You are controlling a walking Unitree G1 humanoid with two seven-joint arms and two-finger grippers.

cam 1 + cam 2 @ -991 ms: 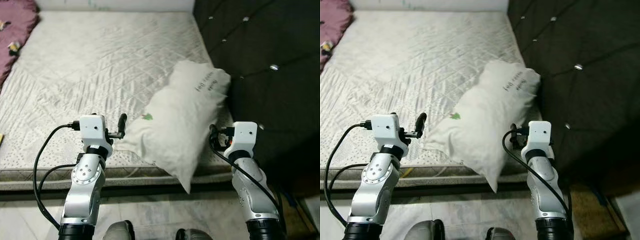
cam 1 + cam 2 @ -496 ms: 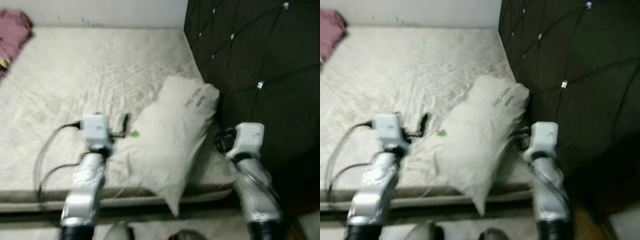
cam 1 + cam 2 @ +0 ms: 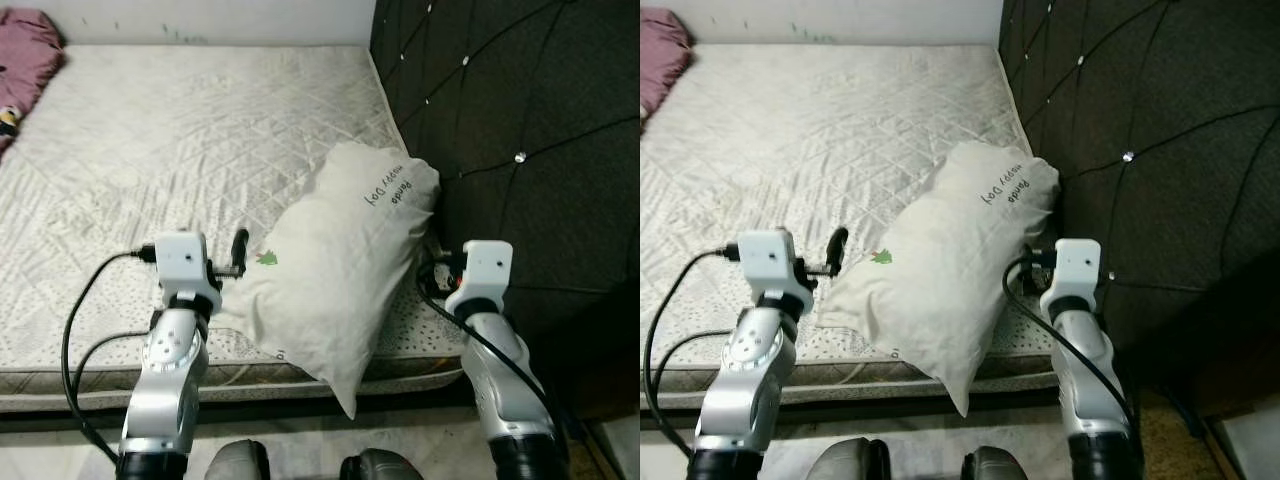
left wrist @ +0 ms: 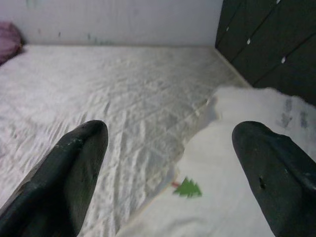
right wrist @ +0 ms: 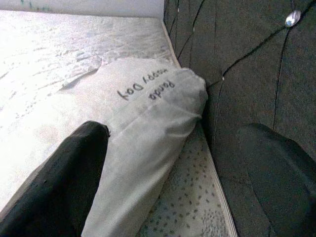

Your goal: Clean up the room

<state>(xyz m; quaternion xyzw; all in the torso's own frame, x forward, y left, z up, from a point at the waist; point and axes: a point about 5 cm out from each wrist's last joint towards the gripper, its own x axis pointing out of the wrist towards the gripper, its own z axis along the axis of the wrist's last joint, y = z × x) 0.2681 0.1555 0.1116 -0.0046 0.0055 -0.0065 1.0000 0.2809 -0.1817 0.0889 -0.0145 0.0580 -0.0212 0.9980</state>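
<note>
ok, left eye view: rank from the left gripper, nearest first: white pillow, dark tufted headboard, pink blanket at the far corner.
From the left gripper:
1. White pillow, right beside the fingers, toward the robot's right.
2. Dark tufted headboard, past the pillow on the right.
3. Pink blanket, far left corner of the mattress.

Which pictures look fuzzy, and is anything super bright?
Eye views: sharp, evenly lit; headboard dark. Left wrist view: soft, the fingers blurry up close. Right wrist view: mattress glares white; pillow writing readable.
</note>
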